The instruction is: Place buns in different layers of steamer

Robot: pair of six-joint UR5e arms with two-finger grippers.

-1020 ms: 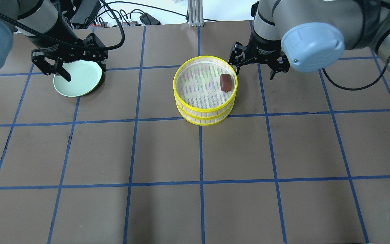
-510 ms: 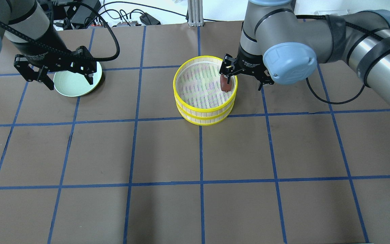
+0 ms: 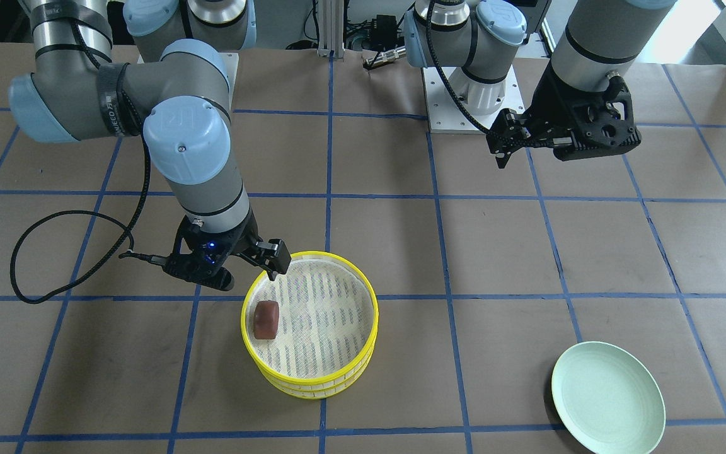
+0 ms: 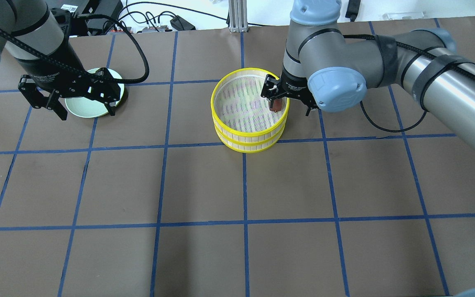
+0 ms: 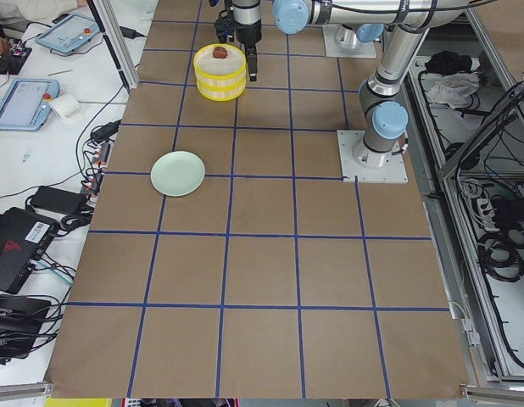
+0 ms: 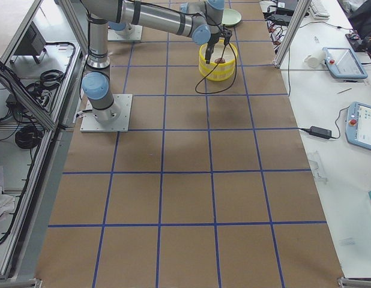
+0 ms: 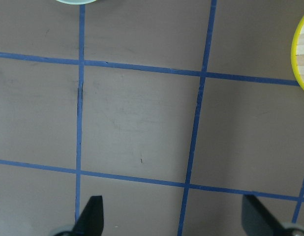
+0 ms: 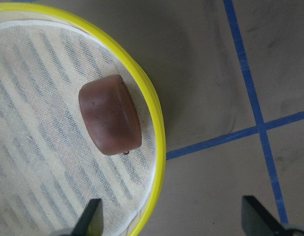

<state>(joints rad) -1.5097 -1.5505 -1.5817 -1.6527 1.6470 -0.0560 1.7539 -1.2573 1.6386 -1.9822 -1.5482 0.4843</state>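
Overhead exterior view shows the two steamer layers stacked as one unit: the top layer (image 4: 212,105) sits on the lower layer (image 4: 248,145) with the rims aligned. The dark bun (image 8: 110,114) lies on its side on the mesh of the top layer, close inside the rim on the right arm's side. This is probably the shortest reach for that arm.

The right gripper (image 3: 243,270) hangs above that rim with its jaws spread wide and holding nothing. In the right wrist view one fingertip is over the mesh and the other is over the table (image 4: 204,185), so the jaws straddle the rim and stand clear of the bun. This posture suits a release rather than a grasp.

The left gripper (image 4: 85,110) hovers near the pale green plate (image 3: 609,397), also spread wide and carrying nothing.

The cream-white bun shows in no view. It may lie in the lower layer, hidden beneath the top mesh, but this cannot be confirmed. If so, each bun has its own level and the task is near completion.
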